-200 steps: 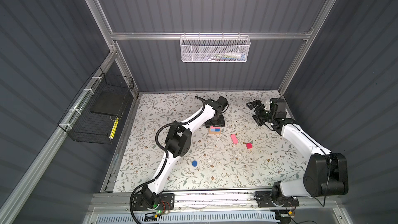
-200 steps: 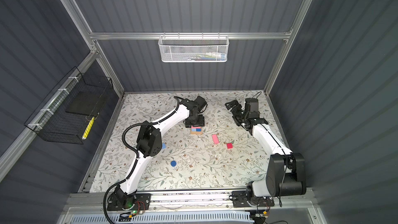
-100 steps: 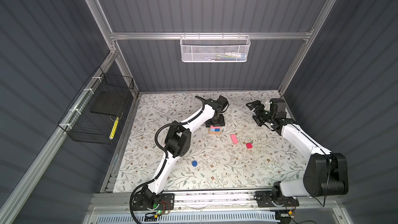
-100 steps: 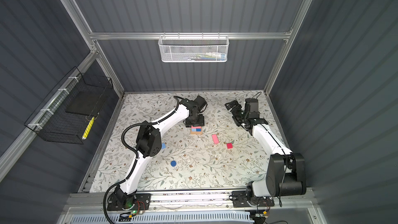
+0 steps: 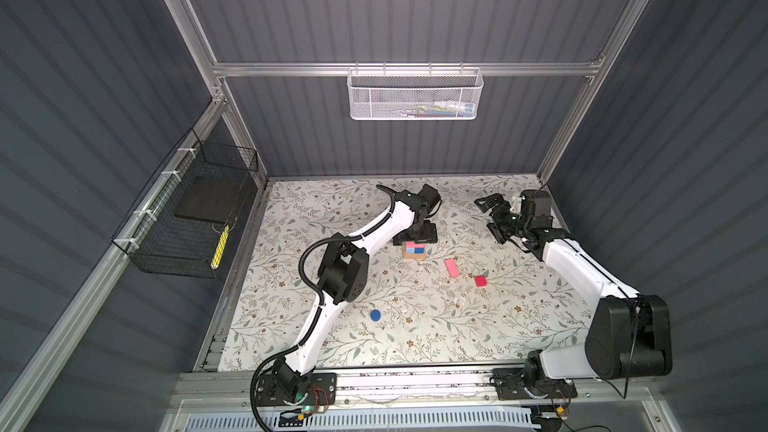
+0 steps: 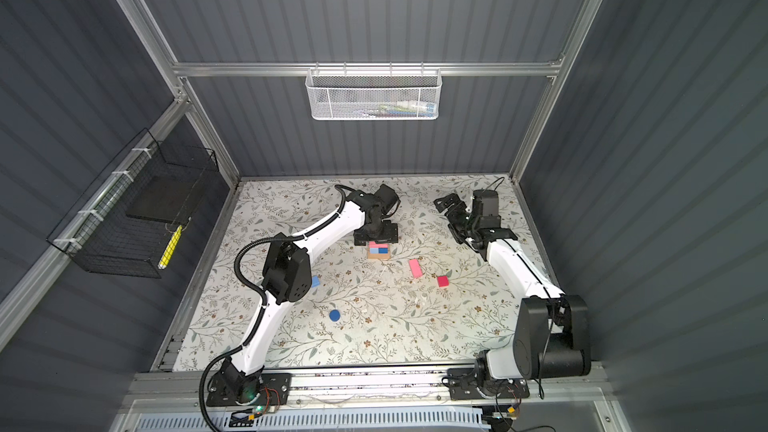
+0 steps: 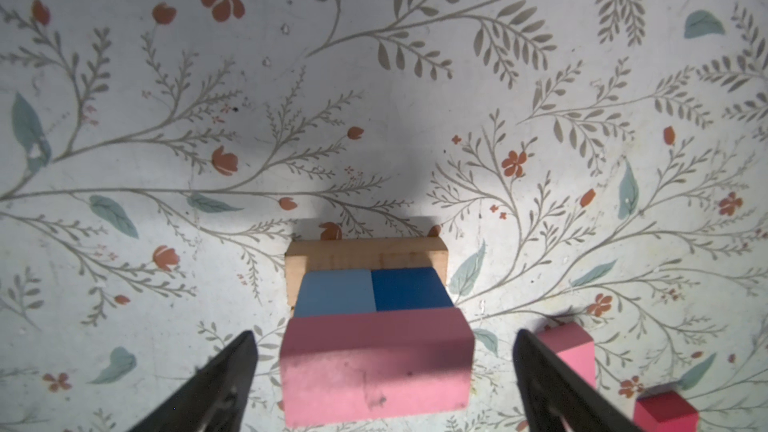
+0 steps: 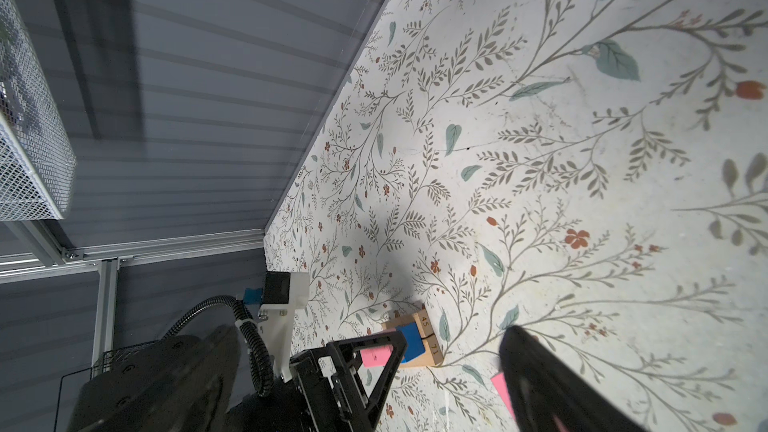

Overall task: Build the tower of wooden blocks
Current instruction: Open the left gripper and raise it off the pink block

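"While the left gripper (image 7: pixel 384 338) hangs over the stack, is it pinching anything?"

"No. Its black fingers (image 7: pixel 224 380) stand spread, one on each side of the pink wooden oblong (image 7: pixel 376 363), with a gap on both sides."

"What lies under that oblong?"

"A light blue wooden cube (image 7: pixel 334 292) and a dark blue wooden cube (image 7: pixel 409 288), side by side and touching, on a tan wooden base (image 7: pixel 365 255). That small tower (image 5: pixel 414 250) stands toward the back of the floral table mat (image 5: pixel 415 347), near its middle."

"And the loose pieces?"

"A second pink oblong (image 5: pixel 452 268) lies flat near the tower's right, with a red cube (image 5: pixel 481 281) just beside it. A dark blue round disc (image 5: pixel 375 315) sits well apart toward the front. Another light blue cube (image 6: pixel 315 281) shows beside the left arm (image 6: pixel 286 268)."

"The right gripper (image 5: pixel 492 218)?"

"Spread wide too and empty, near the back right corner, well apart from the tower."
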Motion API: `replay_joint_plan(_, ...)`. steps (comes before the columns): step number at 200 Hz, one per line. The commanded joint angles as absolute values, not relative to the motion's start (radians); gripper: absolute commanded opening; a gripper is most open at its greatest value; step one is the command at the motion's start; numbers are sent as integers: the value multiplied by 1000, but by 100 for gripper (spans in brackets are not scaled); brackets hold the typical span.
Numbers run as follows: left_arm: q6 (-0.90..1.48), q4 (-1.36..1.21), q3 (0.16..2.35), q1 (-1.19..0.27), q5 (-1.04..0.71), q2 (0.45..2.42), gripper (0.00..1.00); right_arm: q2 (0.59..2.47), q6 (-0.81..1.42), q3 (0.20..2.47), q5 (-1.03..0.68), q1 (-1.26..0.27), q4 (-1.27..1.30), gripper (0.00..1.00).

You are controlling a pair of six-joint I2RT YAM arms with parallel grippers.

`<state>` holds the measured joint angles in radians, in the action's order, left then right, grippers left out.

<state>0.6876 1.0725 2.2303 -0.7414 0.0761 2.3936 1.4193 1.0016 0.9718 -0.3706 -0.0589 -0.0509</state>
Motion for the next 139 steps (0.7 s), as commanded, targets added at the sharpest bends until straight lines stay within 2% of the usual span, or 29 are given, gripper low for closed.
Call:
replay_joint_plan(1,668,1054,2203,-749,97,2313,100,1420,985,960,-372,-54,-40,99)
replay_joint_plan(33,677,967,2118,-749,111,2229,100,1415,982,963,-359,-54,-55,99)
replay_joint_plan(139,632,904,2052,-748,111,2048,100,1402,976,963,-347,-54,-75,99)
